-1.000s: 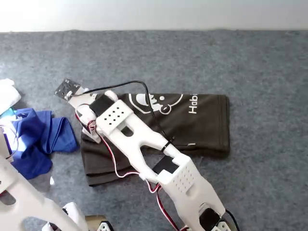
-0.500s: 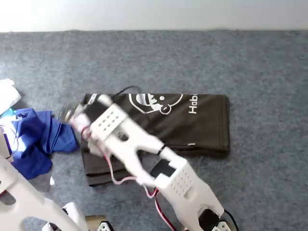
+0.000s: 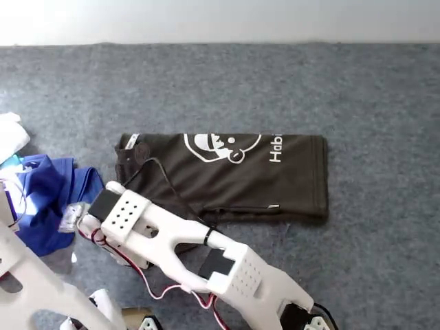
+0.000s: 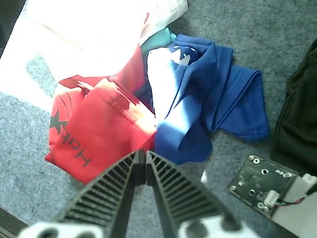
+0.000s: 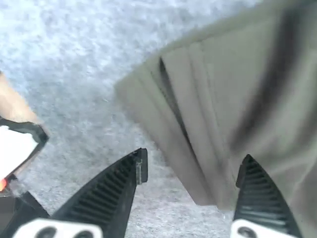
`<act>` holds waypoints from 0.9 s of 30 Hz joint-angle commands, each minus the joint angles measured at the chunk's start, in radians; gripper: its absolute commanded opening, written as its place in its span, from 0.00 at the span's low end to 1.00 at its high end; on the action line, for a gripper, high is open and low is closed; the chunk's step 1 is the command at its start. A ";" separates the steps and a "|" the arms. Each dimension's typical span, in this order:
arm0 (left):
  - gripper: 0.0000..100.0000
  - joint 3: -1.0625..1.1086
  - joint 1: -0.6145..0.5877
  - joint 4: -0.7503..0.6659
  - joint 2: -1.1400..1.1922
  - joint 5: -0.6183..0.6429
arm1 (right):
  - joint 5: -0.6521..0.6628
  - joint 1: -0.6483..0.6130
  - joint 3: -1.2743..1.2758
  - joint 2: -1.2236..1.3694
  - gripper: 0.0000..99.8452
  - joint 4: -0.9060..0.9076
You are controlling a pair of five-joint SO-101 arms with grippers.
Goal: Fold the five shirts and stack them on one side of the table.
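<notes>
A dark brown shirt (image 3: 234,175) with a white print lies folded into a long rectangle mid-table. My right gripper (image 3: 77,218) hovers just off its near-left corner, over the carpet beside the blue shirt (image 3: 48,196). In the right wrist view the right gripper (image 5: 190,171) is open, with the brown shirt's layered corner (image 5: 223,114) ahead of it and nothing between the fingers. My left gripper (image 4: 145,157) is shut and empty above a heap of a red shirt (image 4: 99,129), a blue shirt (image 4: 208,104) and a white shirt (image 4: 89,34).
The table is covered in grey carpet (image 3: 371,96), open at the back and right. The right arm (image 3: 206,254) reaches across the front from the near edge. The left arm (image 3: 27,275) rises at the near-left corner. A white cloth (image 3: 10,134) lies at the left edge.
The right arm has swung from the brown shirt's far-left corner toward the near left, off the shirt. The shirt's far-left corner now lies uncovered.
</notes>
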 commanded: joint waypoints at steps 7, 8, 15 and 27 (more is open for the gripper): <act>0.01 -0.010 -0.005 0.002 -0.020 0.009 | 0.008 -0.041 -0.005 0.061 0.28 -0.051; 0.01 -0.010 -0.005 0.002 -0.020 0.009 | 0.009 -0.038 -0.005 0.062 0.26 -0.067; 0.01 -0.010 -0.005 0.002 -0.020 0.009 | 0.015 -0.005 -0.005 0.087 0.05 -0.094; 0.01 -0.010 -0.005 0.002 -0.020 0.009 | 0.015 0.088 -0.044 0.140 0.01 -0.107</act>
